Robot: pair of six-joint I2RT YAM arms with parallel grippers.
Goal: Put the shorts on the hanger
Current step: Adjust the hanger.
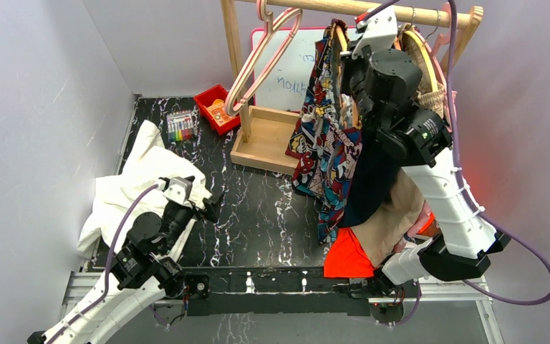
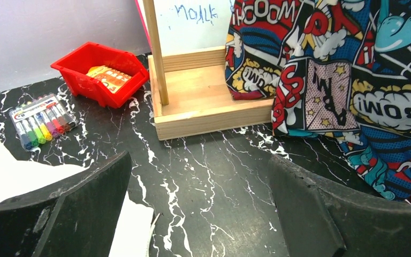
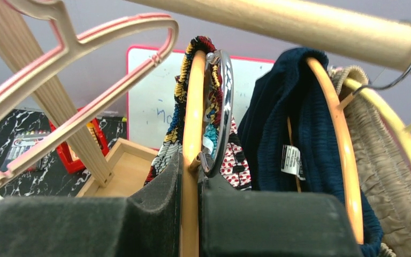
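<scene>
The comic-print shorts [image 1: 326,143] hang draped over the light-orange hanger [image 1: 340,34] at the rack's right part, their legs reaching down to the table. My right gripper [image 1: 351,43] is raised just under the wooden rail [image 1: 372,8]. In the right wrist view it [image 3: 191,187] is shut on the hanger's orange arm [image 3: 192,107], with the shorts' waistband [image 3: 177,101] over it and the silver hook [image 3: 226,107] beside it, below the rail. My left gripper [image 1: 211,204] is open and empty, well above the table [image 2: 200,176]. The shorts [image 2: 353,80] lie ahead of it to the right.
A pink hanger [image 1: 265,57] hangs on the rail's left part. A dark navy garment [image 1: 372,179] and a tan one hang right of the shorts. The rack's wooden base [image 1: 265,140], a red bin [image 1: 215,107], markers [image 1: 180,127], a white cloth [image 1: 140,179] and an orange cloth [image 1: 347,254] lie on the table.
</scene>
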